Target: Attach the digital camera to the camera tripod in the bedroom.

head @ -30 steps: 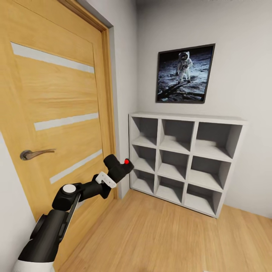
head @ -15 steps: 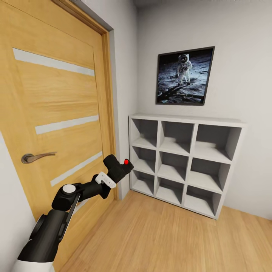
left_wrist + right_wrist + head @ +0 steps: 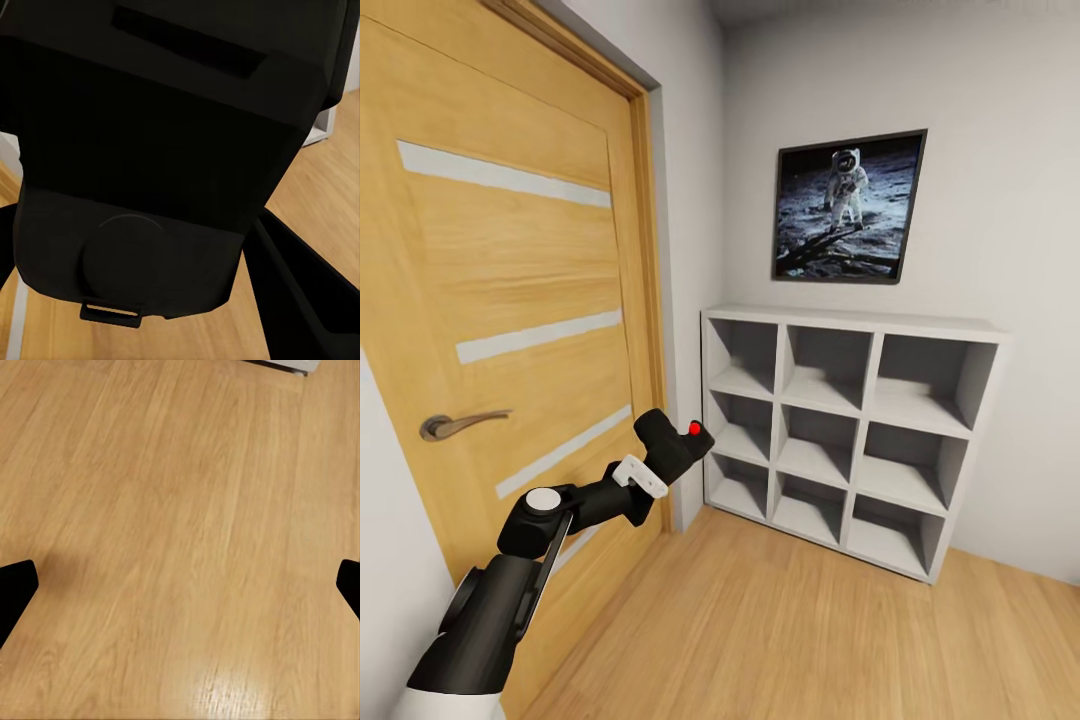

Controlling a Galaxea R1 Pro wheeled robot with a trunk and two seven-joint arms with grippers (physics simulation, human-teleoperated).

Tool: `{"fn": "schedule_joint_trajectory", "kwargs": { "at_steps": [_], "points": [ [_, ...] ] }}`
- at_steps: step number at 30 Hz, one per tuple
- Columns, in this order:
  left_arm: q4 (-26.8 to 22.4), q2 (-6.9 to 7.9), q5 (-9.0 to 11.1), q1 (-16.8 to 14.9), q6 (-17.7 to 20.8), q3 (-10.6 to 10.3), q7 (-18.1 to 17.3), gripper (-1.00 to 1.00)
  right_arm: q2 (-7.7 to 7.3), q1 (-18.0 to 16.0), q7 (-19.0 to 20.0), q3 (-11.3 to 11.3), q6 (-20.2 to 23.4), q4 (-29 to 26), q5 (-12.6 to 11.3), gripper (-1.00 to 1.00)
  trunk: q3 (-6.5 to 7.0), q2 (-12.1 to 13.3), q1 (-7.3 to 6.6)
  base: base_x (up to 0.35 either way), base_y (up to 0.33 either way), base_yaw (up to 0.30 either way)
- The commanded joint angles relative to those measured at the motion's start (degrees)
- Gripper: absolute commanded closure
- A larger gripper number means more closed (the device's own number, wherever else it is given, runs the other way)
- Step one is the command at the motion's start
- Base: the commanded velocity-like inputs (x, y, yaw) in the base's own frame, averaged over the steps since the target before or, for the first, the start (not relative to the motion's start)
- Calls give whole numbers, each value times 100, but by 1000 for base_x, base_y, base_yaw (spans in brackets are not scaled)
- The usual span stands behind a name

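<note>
While I am gripping the digital camera [image 3: 678, 448] in my left pincer [image 3: 660, 462] at seven o'clock, facing the door [image 3: 510, 300] and shelf [image 3: 840, 430], finding and mounting on the tripod is remaining.

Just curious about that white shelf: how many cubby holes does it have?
9 in the white cube shelf: three rows of three, against the wall under the astronaut picture. All face the camera; none looks hidden.
</note>
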Motion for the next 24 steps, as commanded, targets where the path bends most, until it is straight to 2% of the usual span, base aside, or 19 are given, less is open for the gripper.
{"fn": "schedule_joint_trajectory", "kwargs": {
  "at_steps": [1,8,24],
  "points": [
    [-8,2,-43,-6,21,-4,-41,100,-2,-6,-10,-33,-34,28,25,-100,11,36,-22,0,0,0],
    [-8,2,-43,-5,21,-5,-43,100,40,89,-4,-38,491,55,22,-100,137,317,-176,0,0,0],
    [-17,-4,-43,-7,21,-5,-50,100,42,100,-17,-39,593,56,22,-100,424,959,-527,0,0,0]
  ]
}}
